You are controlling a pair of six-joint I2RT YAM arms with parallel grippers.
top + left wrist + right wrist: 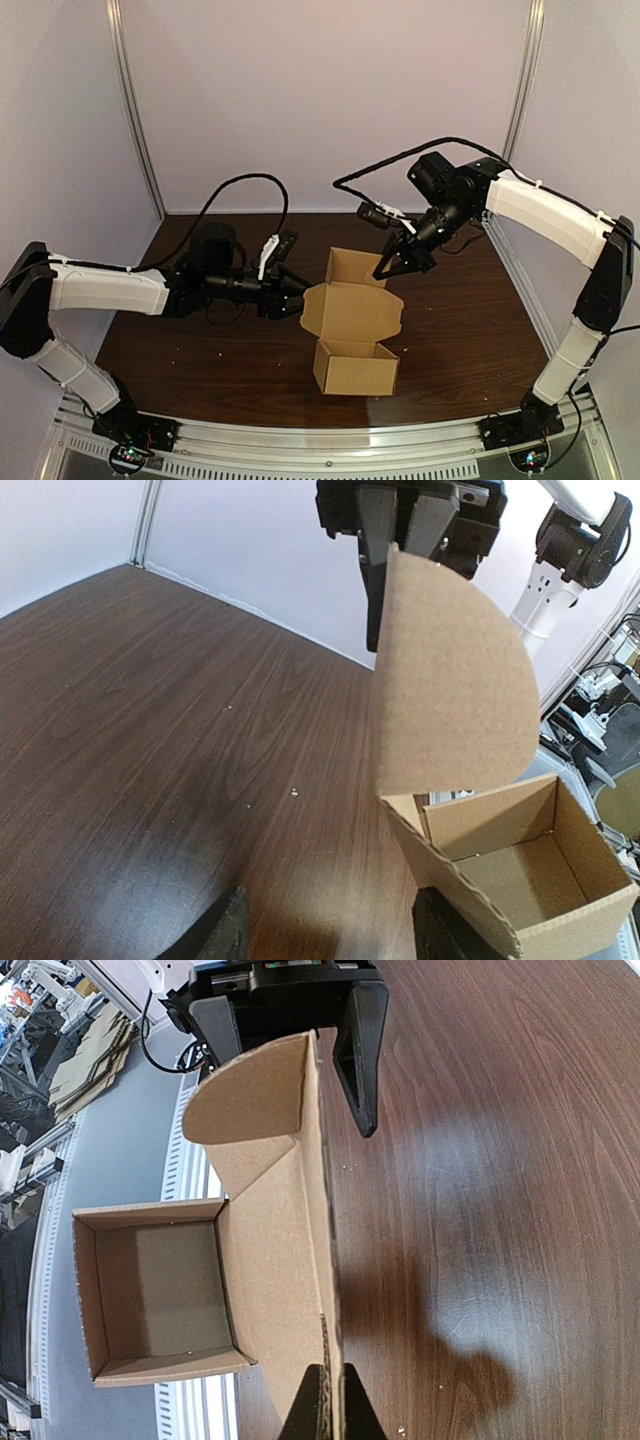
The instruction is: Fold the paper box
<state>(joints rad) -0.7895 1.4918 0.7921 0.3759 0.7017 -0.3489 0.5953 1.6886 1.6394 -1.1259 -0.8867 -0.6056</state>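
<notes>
A brown cardboard box (355, 368) sits on the wooden table with its cavity (155, 1290) open upward. Its lid panel (352, 310) stands raised, and a rounded side flap (450, 695) sticks up from it. My right gripper (330, 1405) is shut on the lid's thin far edge, seen above the box in the top view (392, 270). My left gripper (335, 935) is open just left of the lid (290, 295). Only bare table lies between its fingertips, and the box's corrugated edge (440, 855) runs close to its right finger (450, 930).
Dark wood table (200, 350) stretches to the sides and back of the box. White enclosure walls (320, 100) and metal posts close off the back and sides. A metal rail (330, 440) runs along the near edge.
</notes>
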